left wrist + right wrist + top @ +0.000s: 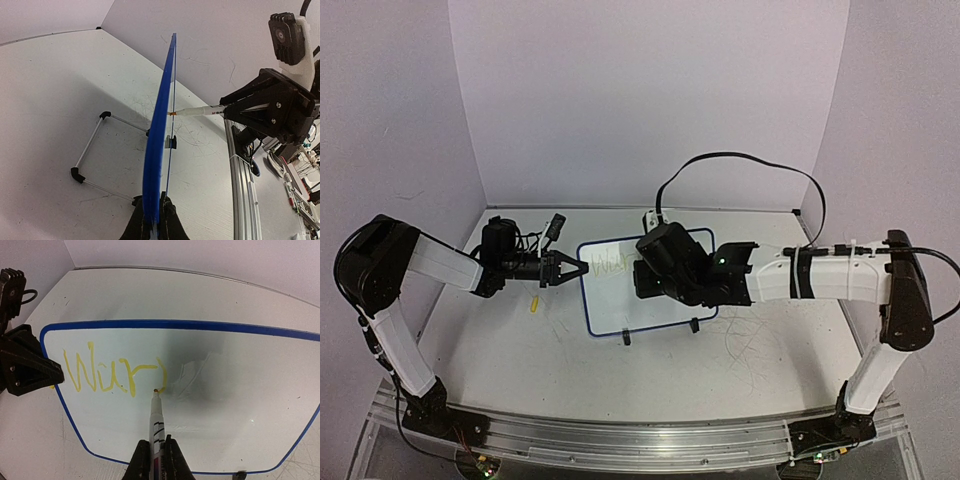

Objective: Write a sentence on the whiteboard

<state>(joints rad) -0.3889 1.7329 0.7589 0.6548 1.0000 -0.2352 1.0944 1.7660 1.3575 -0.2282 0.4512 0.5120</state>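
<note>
The whiteboard (620,305), blue-framed, stands tilted on its wire stand at the table's middle. My left gripper (582,268) is shut on its left edge; in the left wrist view the board (159,125) runs edge-on out of that gripper (156,220). My right gripper (157,455) is shut on a white marker (156,425), whose tip touches the board (225,405). The sentence (105,372) stands as a few yellow letters at the board's left, ending in a curved stroke at the tip. From above, the right wrist hides marker and tip.
A small yellow cap (534,303) lies on the table left of the board. The stand's wire legs (90,150) reach out behind the board. A black cable (740,160) loops above the right arm. Side walls close in the table; a metal rail (240,175) lines its near edge.
</note>
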